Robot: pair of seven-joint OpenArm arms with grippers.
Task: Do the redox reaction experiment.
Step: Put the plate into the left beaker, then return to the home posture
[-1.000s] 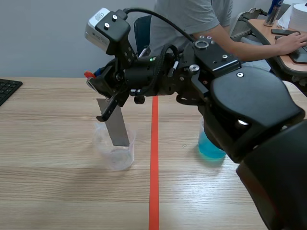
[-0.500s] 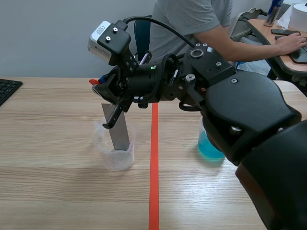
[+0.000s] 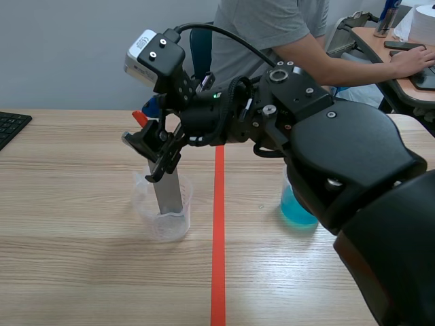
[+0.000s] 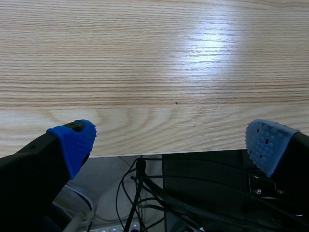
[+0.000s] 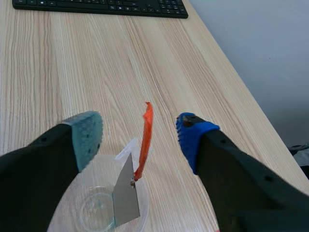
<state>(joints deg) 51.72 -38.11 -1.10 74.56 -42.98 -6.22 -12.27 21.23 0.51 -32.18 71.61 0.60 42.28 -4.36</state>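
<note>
A clear plastic beaker (image 3: 163, 217) stands left of the red tape line, with a grey metal strip (image 3: 167, 191) leaning upright inside it. The strip carries an orange tag (image 3: 139, 117) at its top. My right gripper (image 3: 155, 148) hovers just above the beaker, open, its fingers on either side of the strip's top without touching it. In the right wrist view the tag (image 5: 145, 137) and strip (image 5: 126, 193) stand free between my right gripper's (image 5: 141, 131) pads, over the beaker (image 5: 67, 212). A beaker of blue liquid (image 3: 296, 208) stands right of the line. My left gripper (image 4: 169, 140) is open over the table's edge.
A black keyboard (image 3: 10, 125) (image 5: 101, 7) lies at the far left of the table (image 3: 81, 272), also seen ahead of the right gripper. A person in a grey shirt (image 3: 272, 27) sits behind the table, a hand on a side desk. Cables hang below the table's edge (image 4: 140, 193).
My right gripper lowered the strip into the clear beaker, then opened and let it go. The strip now rests in the beaker by itself.
</note>
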